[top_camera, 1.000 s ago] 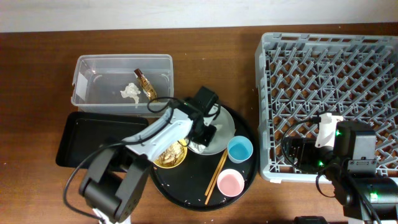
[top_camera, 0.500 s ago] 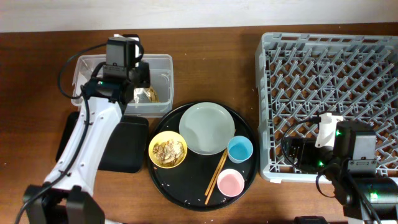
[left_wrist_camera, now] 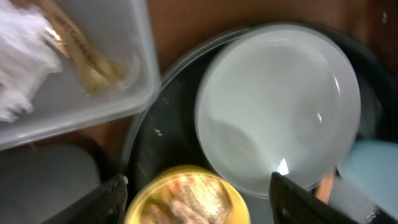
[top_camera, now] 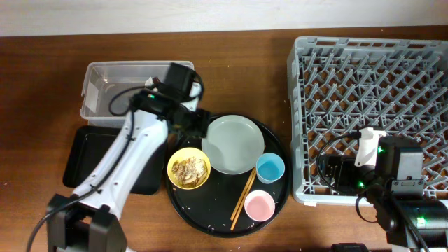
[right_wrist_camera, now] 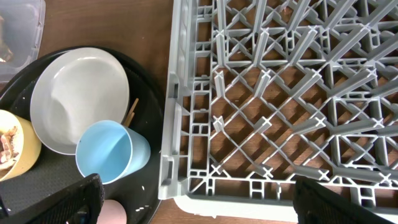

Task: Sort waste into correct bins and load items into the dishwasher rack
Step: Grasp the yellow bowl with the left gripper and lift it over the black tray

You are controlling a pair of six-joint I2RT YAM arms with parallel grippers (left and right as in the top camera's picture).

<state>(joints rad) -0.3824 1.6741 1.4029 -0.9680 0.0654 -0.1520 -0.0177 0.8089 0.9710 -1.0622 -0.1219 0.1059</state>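
The left gripper (left_wrist_camera: pixel 198 186) has swung back from the clear tub (top_camera: pixel 98 73) and now hovers over the round tray (top_camera: pixel 210 213), its jaws spread and empty. The napkin (left_wrist_camera: pixel 15 68) and wrapper (left_wrist_camera: pixel 84 53) lie in the tub, far left. The scraps (top_camera: pixel 190 169) in the yellow bowl (top_camera: pixel 172 168) probably come next. The right gripper (right_wrist_camera: pixel 196 202) looks open above the rack (right_wrist_camera: pixel 280 93).

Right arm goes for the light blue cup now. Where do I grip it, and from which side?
I'd pinch the light blue cup by its rim from above, one finger inside, on the side facing the dishwasher rack. It stands open-mouth up, and the plate and chopsticks crowd its other side.
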